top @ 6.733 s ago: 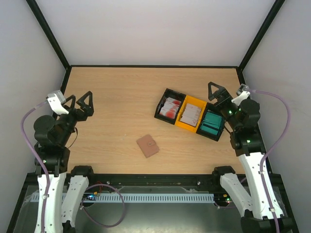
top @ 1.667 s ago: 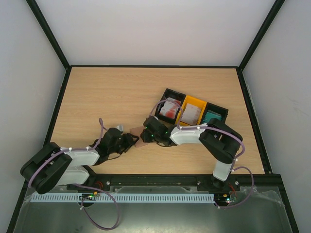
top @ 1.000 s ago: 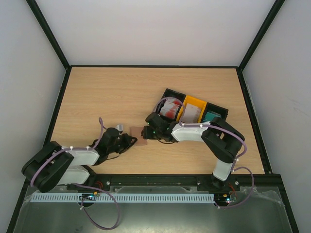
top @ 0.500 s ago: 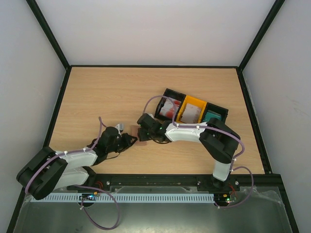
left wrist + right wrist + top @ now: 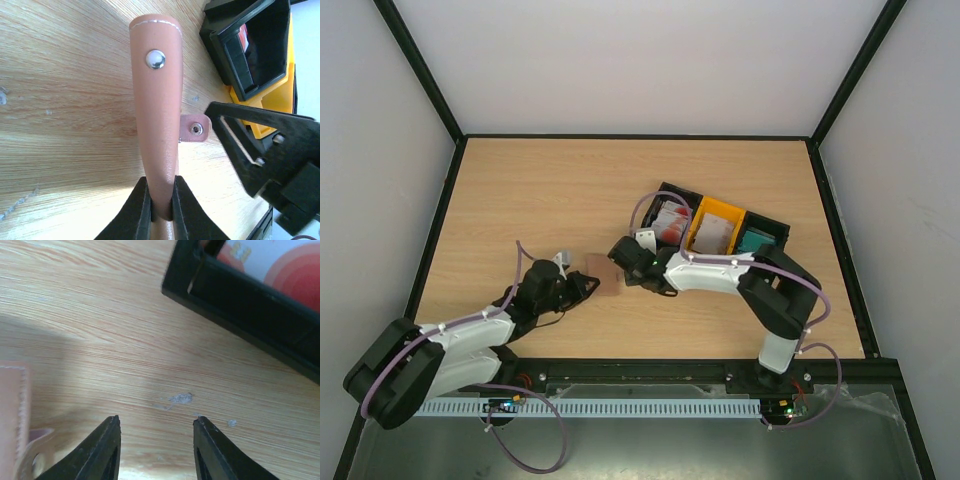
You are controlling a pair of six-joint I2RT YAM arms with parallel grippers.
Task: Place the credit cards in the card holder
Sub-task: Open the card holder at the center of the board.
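The reddish-brown card holder (image 5: pixel 604 279) is held up above the wooden table, one leaf raised on edge (image 5: pixel 156 95), with its snap tab (image 5: pixel 194 129) sticking out sideways. My left gripper (image 5: pixel 159 205) is shut on that leaf's near edge (image 5: pixel 588 286). My right gripper (image 5: pixel 617 268) hovers open just right of the holder, with only bare wood between its fingers (image 5: pixel 157 422). The holder's edge (image 5: pixel 12 405) shows at its left. Credit cards sit in the trays: red-and-white (image 5: pixel 669 222) (image 5: pixel 280 260), whitish (image 5: pixel 715 236) and teal (image 5: pixel 757 243).
Three joined trays stand behind and right of the holder: a black one (image 5: pixel 658 203) (image 5: pixel 240 295), a yellow one (image 5: pixel 725 210) (image 5: pixel 280 95) and another black one (image 5: pixel 772 226). A black frame edges the table (image 5: pixel 520 190).
My right gripper's jaws have narrowed and it has moved far down and left, to just right of the holder. My left arm has stretched out lower, still pinching the holder.
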